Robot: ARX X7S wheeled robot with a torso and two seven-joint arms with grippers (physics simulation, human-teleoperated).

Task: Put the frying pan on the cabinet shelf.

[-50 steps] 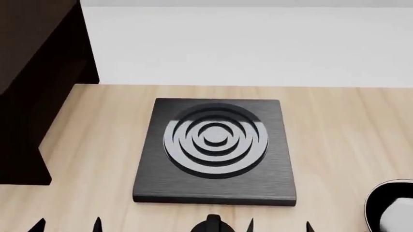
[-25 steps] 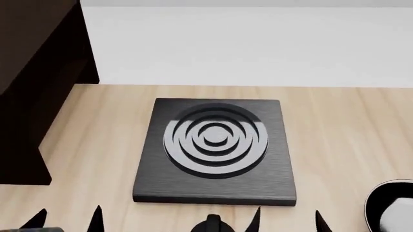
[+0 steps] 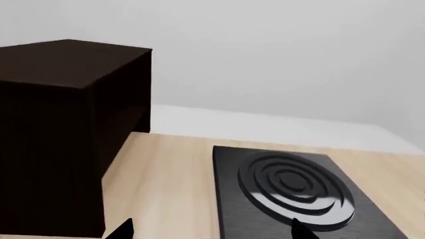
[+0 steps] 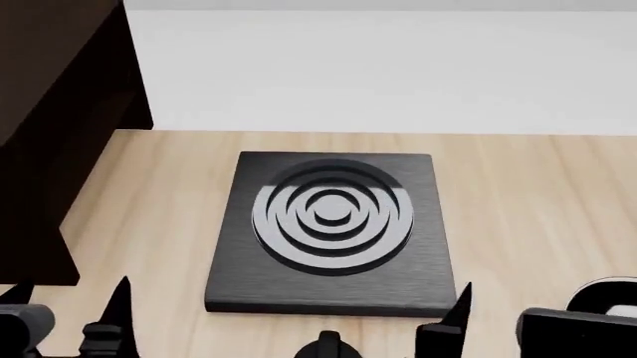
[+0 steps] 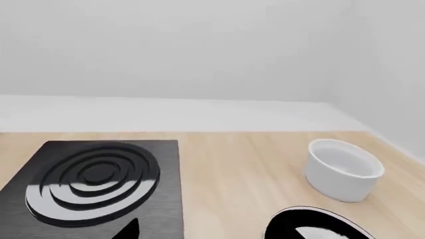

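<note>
Nearest to me in the head view, both hands sit at the bottom edge over the tabletop (image 4: 518, 216). The left hand (image 4: 70, 306) shows 2 dark pointed fingers spread apart with bare wood between them, so I read it as open and holding nothing. The right hand (image 4: 497, 313) shows 1 pointed finger (image 4: 460, 302) beside a dark block of the wrist; the second finger is out of view there. In the right wrist view 2 fingertips show (image 5: 127, 230), spread apart, so I read that hand as open too; nothing is visibly gripped.

The frying pan (image 4: 605, 298) lies at the near right edge of the tabletop, mostly hidden behind the right hand; the right wrist view shows its round black body with a pale inside (image 5: 317, 226), cut off by the edge. I cannot see its handle.

Beyond the pan, the white cup (image 5: 344, 169) stands upright, near it but apart.

In the middle of the tabletop lies the black square plate (image 4: 333, 231) with concentric rings, flat, between the 2 hands and the far edge.

At far left stands the dark cabinet (image 3: 59, 134), its base on the tabletop. Its closed side and top show, and also its open side, facing right, with the cabinet shelf inside. Behind everything runs a plain white wall (image 4: 398, 67).
</note>
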